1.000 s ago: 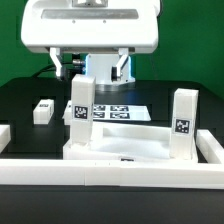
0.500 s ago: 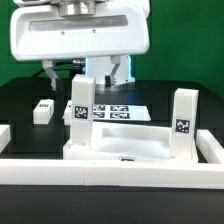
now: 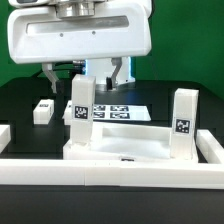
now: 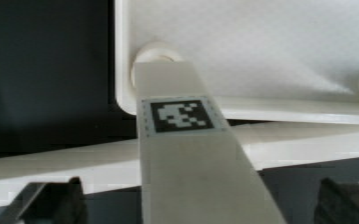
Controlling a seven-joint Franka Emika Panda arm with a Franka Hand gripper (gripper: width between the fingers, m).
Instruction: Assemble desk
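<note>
Against front border bar (image 3: 110,178), desk top (image 3: 125,150) lies flat on black counter (image 3: 20,100). Done: left leg (image 3: 82,112) and right leg (image 3: 183,125) stand upright on top, at exterior view's left and right. How firmly seated: cannot tell. Left to do: loose leg (image 3: 43,110) lies on counter, well apart; fourth leg lies there too, partly hidden behind left leg. Pincer (image 3: 85,74) released, empty, hovering astride left leg's upper end. Judged about halfway. Count: one top, four legs, one marker board (image 3: 112,111).

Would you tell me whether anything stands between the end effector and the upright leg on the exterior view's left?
Nothing visible does: the open end effector hangs over that leg, which shows unobstructed between its fingers.
</note>
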